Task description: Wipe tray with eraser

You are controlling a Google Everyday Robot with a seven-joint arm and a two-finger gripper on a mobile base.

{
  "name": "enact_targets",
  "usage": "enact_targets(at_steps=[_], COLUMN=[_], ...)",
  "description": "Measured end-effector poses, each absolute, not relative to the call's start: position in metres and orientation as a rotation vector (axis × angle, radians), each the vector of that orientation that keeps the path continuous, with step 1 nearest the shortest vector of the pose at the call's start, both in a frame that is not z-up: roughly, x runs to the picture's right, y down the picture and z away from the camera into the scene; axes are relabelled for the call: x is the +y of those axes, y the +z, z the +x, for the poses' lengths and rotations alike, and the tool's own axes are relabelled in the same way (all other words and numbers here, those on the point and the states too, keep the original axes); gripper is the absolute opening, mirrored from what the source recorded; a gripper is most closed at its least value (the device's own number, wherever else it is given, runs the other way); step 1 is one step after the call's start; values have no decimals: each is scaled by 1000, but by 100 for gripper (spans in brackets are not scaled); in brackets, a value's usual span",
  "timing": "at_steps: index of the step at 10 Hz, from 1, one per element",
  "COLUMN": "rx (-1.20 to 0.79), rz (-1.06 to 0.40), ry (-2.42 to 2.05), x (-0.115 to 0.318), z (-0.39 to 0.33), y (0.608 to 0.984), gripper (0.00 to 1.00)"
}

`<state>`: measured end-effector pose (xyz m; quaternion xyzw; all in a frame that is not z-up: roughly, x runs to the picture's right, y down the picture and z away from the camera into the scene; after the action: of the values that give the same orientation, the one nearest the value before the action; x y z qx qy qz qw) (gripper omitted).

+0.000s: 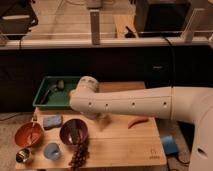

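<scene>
In front of the tray and furthest left, an orange bowl sits on the wooden top. A small metal cup stands beyond the bowl, further from the tray. Just in front of the tray's front rim, near its left corner, is a blue block, w/ a light-blue cup further forward. The tray itself is dark green, shallow & rectangular, lying flat at the back-left of the wooden top. Inside it, toward the middle, lie dark objs, too unclear to name. In front of the tray's right half is a purple bowl, w/ a dark bunch of grapes at that bowl's near edge.

The white arm stretches across from the right & its rounded end covers the tray's right end. The gripper is mostly hidden under the arm. Only a pale part shows below it, just off the tray's front-right corner, over the wooden top. It stands about half open; can't tell whether it has hold of anything.

Right of the tray, past the arm, a red chili-shaped obj lies on the top. Furthest right, off the top's edge, is a blue obj.
</scene>
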<state>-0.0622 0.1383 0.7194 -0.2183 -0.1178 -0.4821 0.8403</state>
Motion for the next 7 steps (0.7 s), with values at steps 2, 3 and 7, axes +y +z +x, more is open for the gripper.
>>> enact_targets(at_steps=[2, 3, 7], rx=[-279, -300, -415], rz=[-431, -414, -339], ry=[-1074, -1107, -1258], x=[135, 133, 129], z=[-70, -77, -106], y=[722, 723, 724], gripper=[75, 80, 80])
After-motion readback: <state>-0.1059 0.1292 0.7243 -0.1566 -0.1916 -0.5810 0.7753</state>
